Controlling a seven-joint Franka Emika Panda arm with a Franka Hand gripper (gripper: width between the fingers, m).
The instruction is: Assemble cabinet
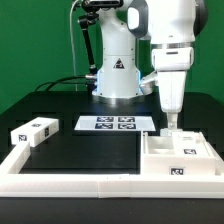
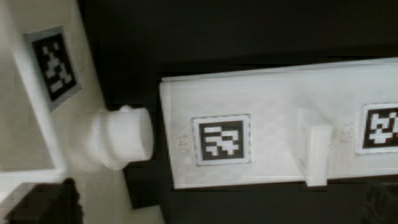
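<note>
The cabinet body is a white boxy piece with tags at the exterior view's right, against the front rail. In the wrist view a separate tagged white piece fills the middle, with a round white knob on the piece to its left. My gripper hangs straight down just above the body's back edge, with nothing between its jaws, which look apart. A dark finger shows at the frame edge. A small white tagged block lies apart at the exterior view's left.
The marker board lies flat in front of the robot base. Long white border rails run along the front and left of the black mat. Another tagged white piece shows in the wrist view.
</note>
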